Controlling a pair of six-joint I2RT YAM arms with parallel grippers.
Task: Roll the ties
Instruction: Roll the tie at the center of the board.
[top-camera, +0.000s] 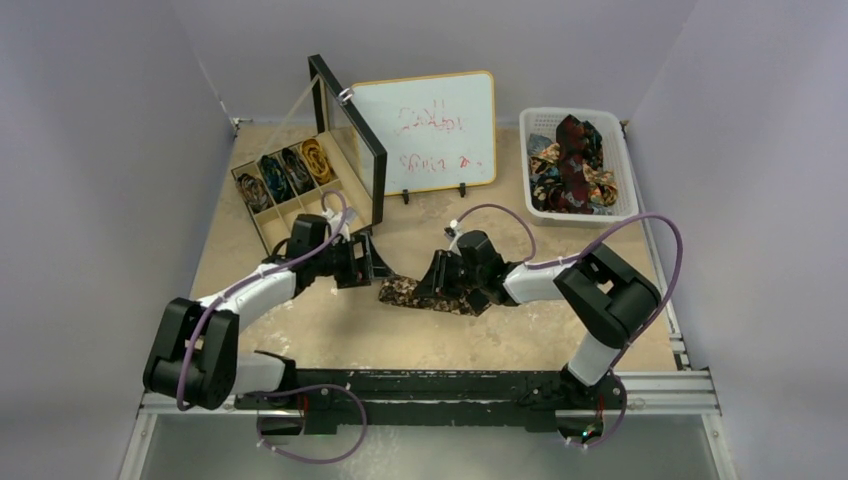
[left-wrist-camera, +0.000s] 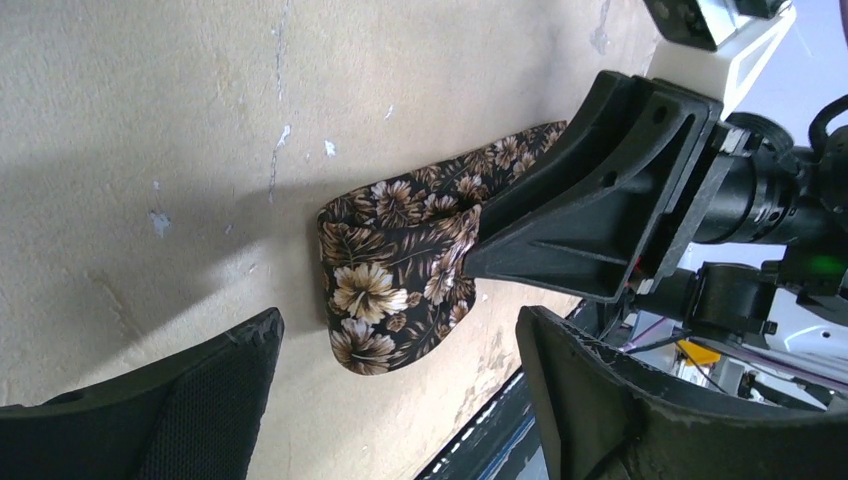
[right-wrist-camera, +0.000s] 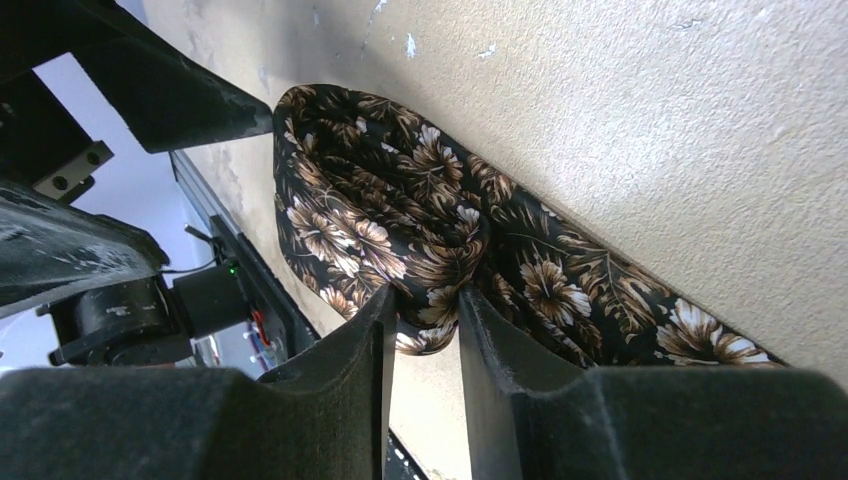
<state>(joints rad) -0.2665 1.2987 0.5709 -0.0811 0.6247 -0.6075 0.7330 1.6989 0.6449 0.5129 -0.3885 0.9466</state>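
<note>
A black tie (top-camera: 402, 293) with brown and white flowers lies on the table's middle, its left end folded over into a loose loop (left-wrist-camera: 395, 270). My right gripper (top-camera: 438, 280) comes in from the right and is shut on a fold of this tie (right-wrist-camera: 400, 210); the cloth is bunched between its fingertips (right-wrist-camera: 428, 300). The same gripper (left-wrist-camera: 590, 220) shows in the left wrist view, on the tie. My left gripper (top-camera: 368, 262) is open just left of the folded end; in its own view its jaws (left-wrist-camera: 400, 330) stand wide apart on either side of the loop without touching it.
A compartment box (top-camera: 258, 215) at the back left holds several rolled ties, its framed lid (top-camera: 350, 140) standing open. A whiteboard (top-camera: 425, 130) stands behind the middle. A white basket (top-camera: 618, 165) at the back right holds loose ties. A metal rail (top-camera: 480, 385) runs along the near edge.
</note>
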